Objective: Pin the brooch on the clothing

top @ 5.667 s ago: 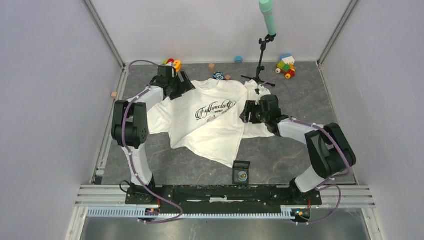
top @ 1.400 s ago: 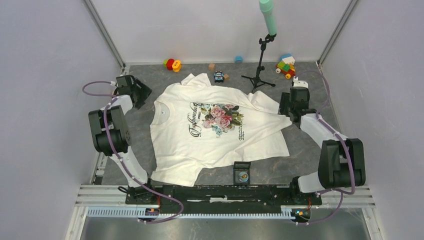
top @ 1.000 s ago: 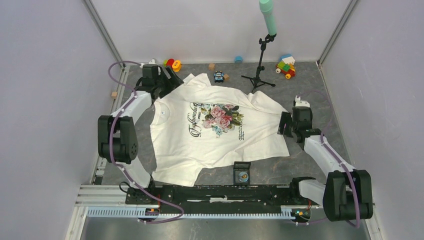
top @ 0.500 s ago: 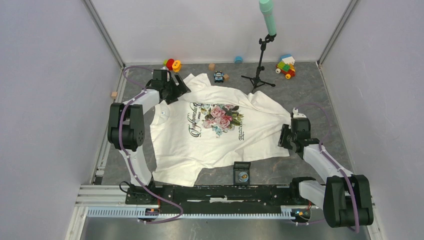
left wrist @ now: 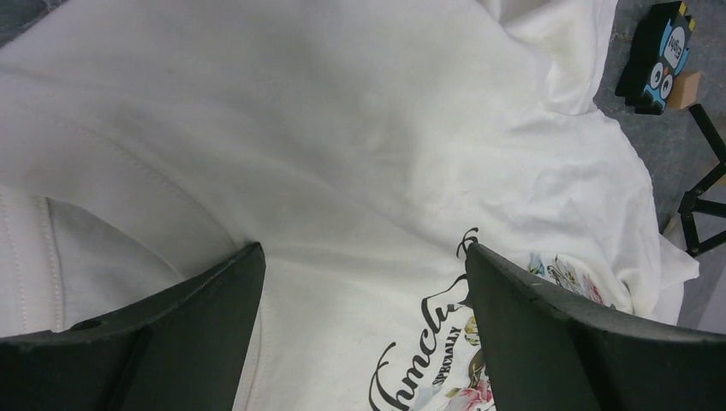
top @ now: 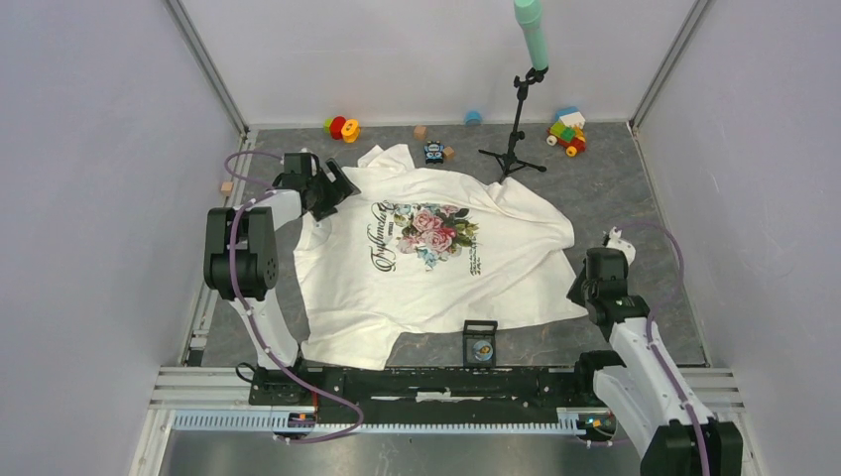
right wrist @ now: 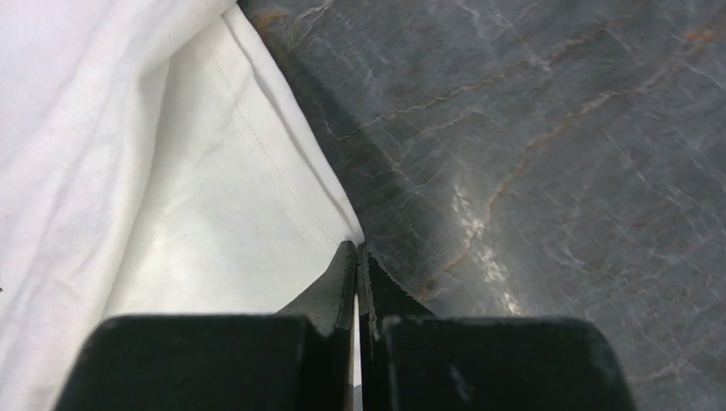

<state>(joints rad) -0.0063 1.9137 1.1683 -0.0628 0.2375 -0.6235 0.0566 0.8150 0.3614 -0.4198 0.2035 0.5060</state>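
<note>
The clothing (top: 436, 263), a white T-shirt with a rose print and black script, lies spread flat on the grey table. The brooch (top: 480, 348), a tiny round disc, sits in a black square holder (top: 480, 328) just below the shirt's near hem. My left gripper (top: 332, 188) hangs open over the shirt's shoulder by the collar; the left wrist view has white cloth and lettering between its spread fingers (left wrist: 364, 253). My right gripper (top: 578, 295) is at the shirt's near right corner. Its jaws (right wrist: 357, 248) are shut on the hem edge of the clothing (right wrist: 171, 197).
A black tripod stand (top: 516, 149) with a green pole stands behind the shirt. Small toys line the back: an owl toy (top: 433, 151), coloured rings (top: 340, 126), a block car (top: 566, 132). A wooden cube (top: 227, 186) lies at the left. Bare grey table (right wrist: 548, 154) lies right of the shirt.
The shirt went from bunched to spread flat. My right gripper moved nearer along the shirt's right edge and closed. My left gripper came in over the shoulder, still open.
</note>
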